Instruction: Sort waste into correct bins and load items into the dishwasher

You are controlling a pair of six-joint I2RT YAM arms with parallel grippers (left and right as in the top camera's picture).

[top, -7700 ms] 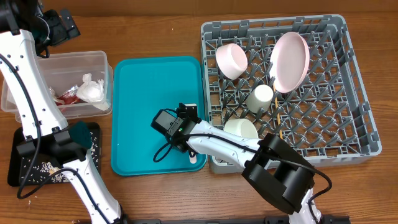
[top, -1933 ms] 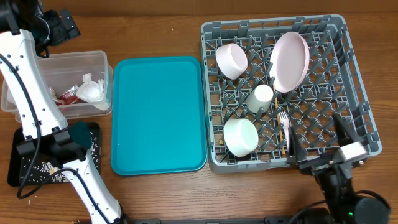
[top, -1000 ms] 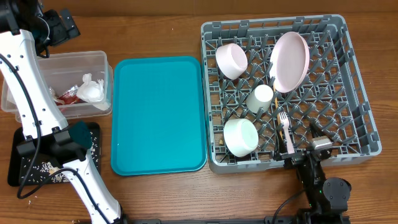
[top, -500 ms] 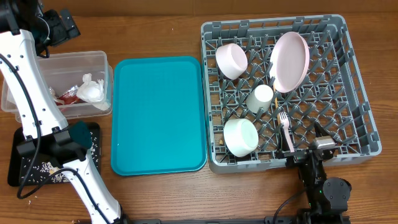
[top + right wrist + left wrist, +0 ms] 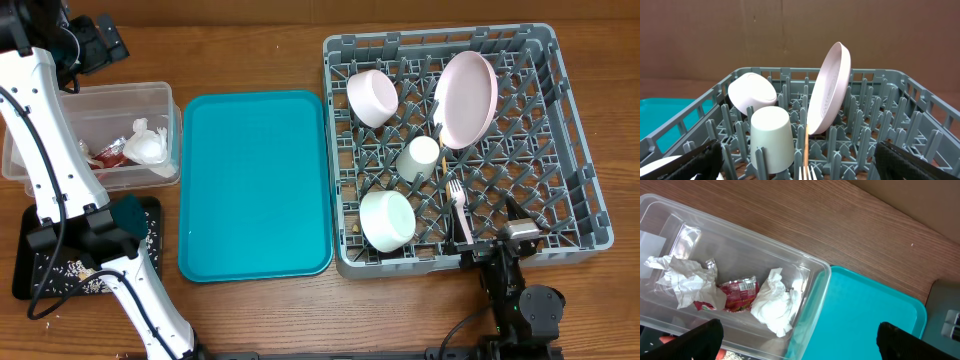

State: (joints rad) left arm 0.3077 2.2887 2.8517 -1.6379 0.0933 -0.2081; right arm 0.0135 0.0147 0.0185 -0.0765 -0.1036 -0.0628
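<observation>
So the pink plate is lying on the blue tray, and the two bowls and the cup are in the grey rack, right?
Not quite. The pink plate isn't on the blue tray; it stands on edge in the grey rack, as the overhead view shows. The far bowl, the near bowl and the cup are in the rack too.

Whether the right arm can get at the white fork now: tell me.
Probably yes. The right gripper hangs open by the rack, and the fork lies in it just ahead, nothing over it.
</observation>
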